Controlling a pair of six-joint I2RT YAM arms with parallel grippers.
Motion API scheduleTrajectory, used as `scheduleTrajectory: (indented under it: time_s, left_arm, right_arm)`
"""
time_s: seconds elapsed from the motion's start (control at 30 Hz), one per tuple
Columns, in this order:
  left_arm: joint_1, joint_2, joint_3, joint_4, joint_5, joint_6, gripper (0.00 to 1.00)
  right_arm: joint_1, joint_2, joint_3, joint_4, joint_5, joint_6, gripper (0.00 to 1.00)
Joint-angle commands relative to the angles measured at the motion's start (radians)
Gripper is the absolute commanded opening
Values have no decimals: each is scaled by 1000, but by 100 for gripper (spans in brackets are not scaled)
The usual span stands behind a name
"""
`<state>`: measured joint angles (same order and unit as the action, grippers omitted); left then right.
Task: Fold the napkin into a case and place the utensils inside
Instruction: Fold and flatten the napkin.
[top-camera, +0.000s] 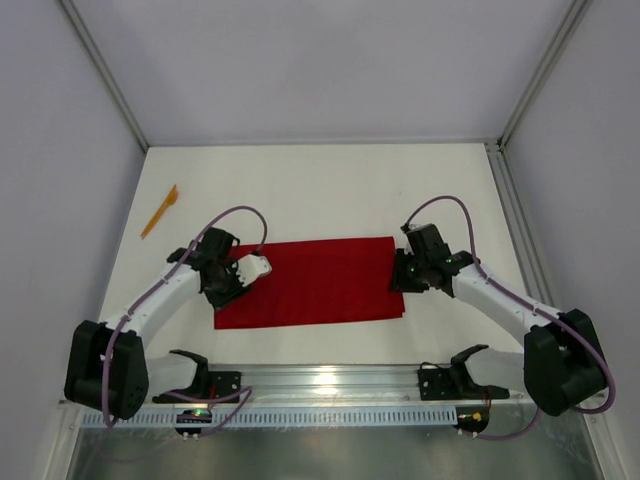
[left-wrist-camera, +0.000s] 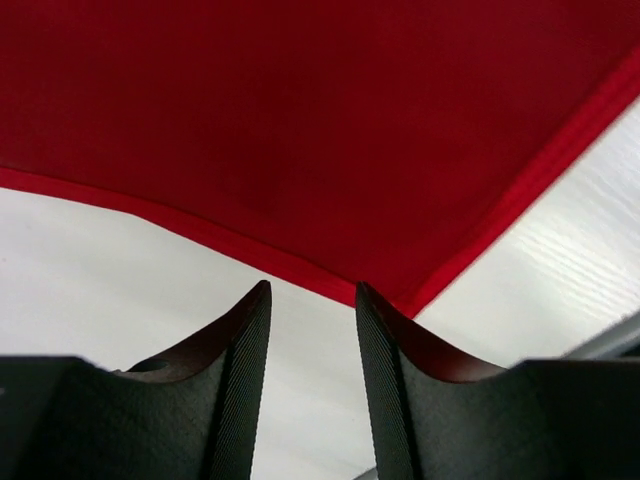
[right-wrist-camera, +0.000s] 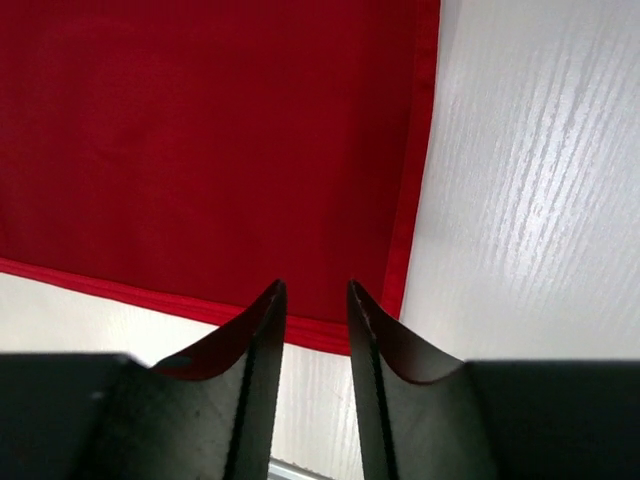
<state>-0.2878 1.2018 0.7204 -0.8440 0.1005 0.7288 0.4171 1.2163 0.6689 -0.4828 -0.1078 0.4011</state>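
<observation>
White tabletop (top-camera: 330, 190): early stage.
Bright red cloth napkin (top-camera: 310, 282) lay flat w/o case; left gripper (left-wrist-camera: 312, 290) & right gripper (right-wrist-camera: 316, 285) parted, empty; slim orange plastic utensil (top-camera: 160, 210) far left.

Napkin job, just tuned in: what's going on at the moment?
The red napkin lies flat on the table, not yet a case. The left gripper sits at its near left corner, the right gripper at its near right corner, both with jaws parted and holding nothing. One orange utensil lies apart at the far left.
</observation>
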Motion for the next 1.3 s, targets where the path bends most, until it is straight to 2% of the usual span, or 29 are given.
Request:
scheduleTrajectory:
  time_s: [0.0, 0.17, 0.2, 0.33, 0.43, 0.53, 0.57, 0.67, 1.03, 1.2, 1.27]
  left_arm:
    - [-5, 51, -1, 177, -65, -114, 41]
    - [-5, 122, -12, 223, -166, -129, 36]
    - [-5, 117, -13, 220, -160, -128, 35]
    - [-4, 13, 2, 142, -45, -147, 40]
    - [-4, -45, 5, 88, -62, -167, 49]
    - [-4, 40, 51, 8, -123, -250, 49]
    - [-4, 73, 65, -60, -124, -285, 49]
    - [-4, 151, 83, -116, -105, -316, 48]
    - [13, 251, 71, -17, -130, -376, 48]
    - [39, 280, 34, 68, -197, -353, 43]
    - [56, 292, 33, 135, -244, -342, 42]
  right_arm:
    - [5, 8, -25, 108, 20, 48, 30]
    - [5, 104, -61, 177, 11, 76, 12]
    - [5, 110, -66, 181, 10, 81, 11]
    - [5, 66, -78, 156, 34, 81, 11]
    - [5, 3, -71, 89, 75, 76, 12]
    - [5, -29, -72, 20, 154, 85, 12]
    - [5, -34, -83, 10, 164, 103, 13]
    - [5, -46, -98, 16, 158, 133, 15]
    - [6, 6, -135, 70, 132, 163, 18]
    - [11, -1, -167, 111, 123, 176, 20]
    - [15, 3, -178, 154, 65, 188, 20]
